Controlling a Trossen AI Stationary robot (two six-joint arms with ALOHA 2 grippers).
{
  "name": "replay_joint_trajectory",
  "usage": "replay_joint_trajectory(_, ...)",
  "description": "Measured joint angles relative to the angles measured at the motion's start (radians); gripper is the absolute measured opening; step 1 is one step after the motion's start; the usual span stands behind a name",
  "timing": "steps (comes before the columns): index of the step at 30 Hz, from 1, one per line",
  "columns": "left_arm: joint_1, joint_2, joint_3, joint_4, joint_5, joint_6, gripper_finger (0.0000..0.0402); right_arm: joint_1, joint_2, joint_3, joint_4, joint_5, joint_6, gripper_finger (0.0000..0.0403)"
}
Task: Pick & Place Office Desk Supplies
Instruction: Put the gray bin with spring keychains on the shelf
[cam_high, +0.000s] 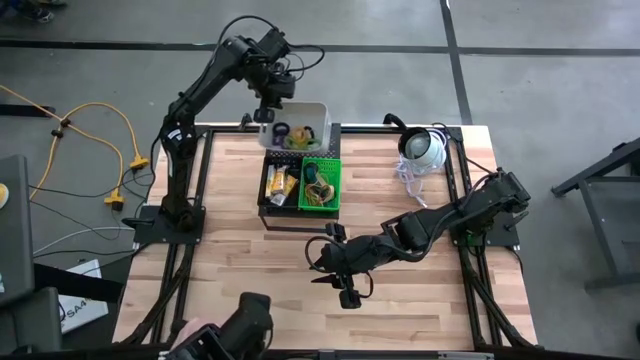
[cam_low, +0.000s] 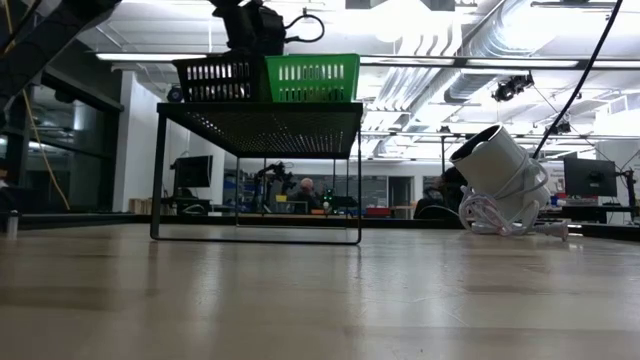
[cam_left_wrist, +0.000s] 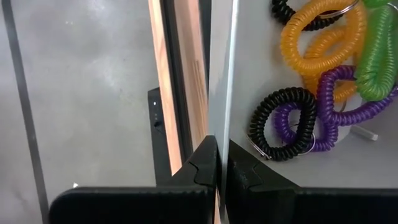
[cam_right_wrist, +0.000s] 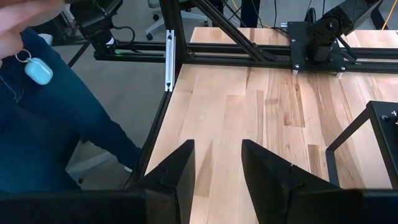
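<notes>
Inside white bin (cam_left_wrist: 373, 168), coiled loops (cam_left_wrist: 323, 81) piled, pointing no single way.

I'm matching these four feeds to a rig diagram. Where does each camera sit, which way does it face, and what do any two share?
High view: overhead, looking straight down; both arms, left gripper at the white bin, right gripper over bare table.
Low view: table height, looking level at the black rack.
Left wrist view: past shut fingers onto coiled loops.
Right wrist view: past open fingers across the table.
High and low views share the green basket and white dome device.
</notes>
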Motion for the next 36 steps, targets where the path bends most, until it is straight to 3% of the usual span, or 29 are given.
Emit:
replay_joint_trajectory(21, -0.021, 0.057, 0.0, -0.024, -0.008, -0.024, 0.0001, 0.0, 0.0, 0.0, 0.0, 0.0, 0.0, 0.012)
replay_joint_trajectory(36, -0.024, 0.058, 0.0, -0.007, 0.015, -0.03, 0.0042, 0.0, 0.0, 0.0, 0.0, 0.0, 0.0, 0.012)
